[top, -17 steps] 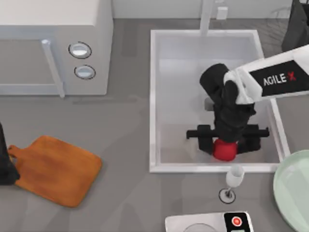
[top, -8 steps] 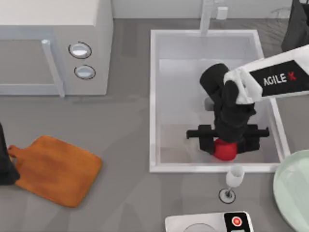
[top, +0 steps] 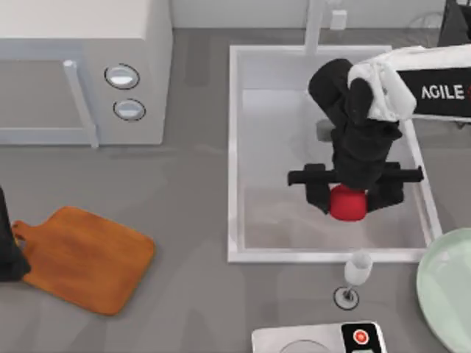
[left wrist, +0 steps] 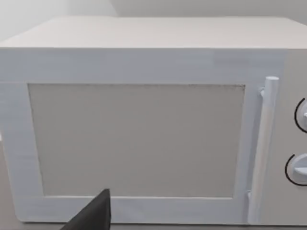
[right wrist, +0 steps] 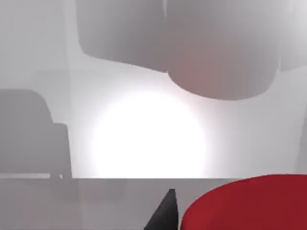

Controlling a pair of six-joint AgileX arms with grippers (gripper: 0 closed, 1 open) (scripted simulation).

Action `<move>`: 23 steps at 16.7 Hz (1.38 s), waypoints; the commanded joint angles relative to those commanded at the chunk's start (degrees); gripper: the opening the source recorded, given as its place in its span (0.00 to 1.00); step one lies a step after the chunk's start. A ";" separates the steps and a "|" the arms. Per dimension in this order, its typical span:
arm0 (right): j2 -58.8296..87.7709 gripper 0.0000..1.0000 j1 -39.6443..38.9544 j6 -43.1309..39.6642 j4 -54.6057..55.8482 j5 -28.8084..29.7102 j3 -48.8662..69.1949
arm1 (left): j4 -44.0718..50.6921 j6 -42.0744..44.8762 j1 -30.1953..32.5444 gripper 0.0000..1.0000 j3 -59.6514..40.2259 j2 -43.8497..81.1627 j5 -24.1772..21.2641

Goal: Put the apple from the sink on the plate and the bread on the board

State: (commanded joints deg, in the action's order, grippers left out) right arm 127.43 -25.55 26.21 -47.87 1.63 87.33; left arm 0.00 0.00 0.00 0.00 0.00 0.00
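My right gripper is shut on the red apple, holding it above the floor of the white sink. The apple also fills a corner of the right wrist view, over the pale basin floor. A slice of the pale green plate shows at the right edge of the table. On the left lies the orange-brown board. My left arm is parked at the far left edge beside the board's handle. The bread is out of view.
A white microwave stands at the back left, and its door faces the left wrist camera. A wine glass stands just in front of the sink's rim. A white scale with a red button sits at the front edge.
My right gripper has risen with the apple in it and shifted slightly toward the back of the sink. The left arm has not moved.
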 joint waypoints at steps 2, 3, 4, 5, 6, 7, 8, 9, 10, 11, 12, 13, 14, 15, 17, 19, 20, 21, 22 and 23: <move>-2.67 0.00 0.03 -0.06 -3.90 -0.03 1.65 | 0.00 0.00 0.00 1.00 0.00 0.00 0.00; -3.55 0.00 0.06 -0.10 -4.95 -0.04 2.12 | 0.00 0.00 0.00 1.00 0.00 0.00 0.00; -3.95 0.00 0.07 -0.11 -5.38 -0.04 2.32 | 0.00 0.00 0.00 1.00 0.00 0.00 0.00; -3.96 0.00 0.07 -0.11 -5.39 -0.04 2.33 | 0.00 0.00 0.00 1.00 0.00 0.00 0.00; -3.96 0.00 0.07 -0.11 -5.39 -0.04 2.33 | 0.00 0.00 0.00 1.00 0.00 0.00 0.00; -3.76 0.00 0.03 -0.01 -5.24 -0.07 2.21 | 0.00 0.00 0.00 1.00 0.00 0.00 0.00; -3.82 0.00 0.05 -0.03 -5.26 -0.07 2.24 | 0.00 0.00 0.00 1.00 0.00 0.00 0.00; -4.42 0.00 0.22 -0.20 -5.41 -0.04 2.43 | 0.00 0.00 0.00 1.00 0.00 0.00 0.00; -5.42 0.00 0.56 -0.53 -5.72 -0.04 2.41 | 0.00 0.00 0.00 1.00 0.00 0.00 0.00; -6.68 0.00 1.06 -1.01 -6.16 -0.06 2.09 | 0.00 0.00 0.00 1.00 0.00 0.00 0.00; -8.18 0.00 1.69 -1.63 -6.72 -0.10 1.50 | 0.00 0.00 0.00 1.00 0.00 0.00 0.00; -9.88 0.00 2.44 -2.36 -7.38 -0.17 0.65 | 0.00 0.00 0.00 1.00 0.00 0.00 0.00; -11.77 0.00 3.31 -3.20 -8.12 -0.26 -0.44 | 0.00 0.00 0.00 1.00 0.00 0.00 0.00; -13.86 0.00 4.27 -4.15 -8.94 -0.36 -1.76 | 0.00 0.00 0.00 1.00 0.00 0.00 0.00; -18.42 0.00 6.41 -6.26 -10.74 -0.58 -4.89 | 0.00 0.00 0.00 1.00 0.00 0.00 0.00; -23.34 0.00 8.73 -8.58 -12.65 -0.82 -8.52 | 0.00 0.00 0.00 1.00 0.00 0.00 0.00; -25.86 0.00 9.92 -9.78 -13.62 -0.93 -10.45 | 0.00 0.00 0.00 1.00 0.00 0.00 0.00; -28.38 0.00 11.11 -10.99 -14.58 -1.04 -12.42 | 0.00 0.00 0.00 1.00 0.00 0.00 0.00; -30.87 0.00 12.28 -12.18 -15.52 -1.14 -14.40 | 0.00 0.00 0.00 1.00 0.00 0.00 0.00; -33.29 0.00 13.42 -13.35 -16.42 -1.23 -16.35 | 0.00 0.00 0.00 1.00 0.00 0.00 0.00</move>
State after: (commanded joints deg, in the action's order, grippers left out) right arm 94.14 -12.13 12.86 -64.29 0.39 70.98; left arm 0.00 0.00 0.00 0.00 0.00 0.00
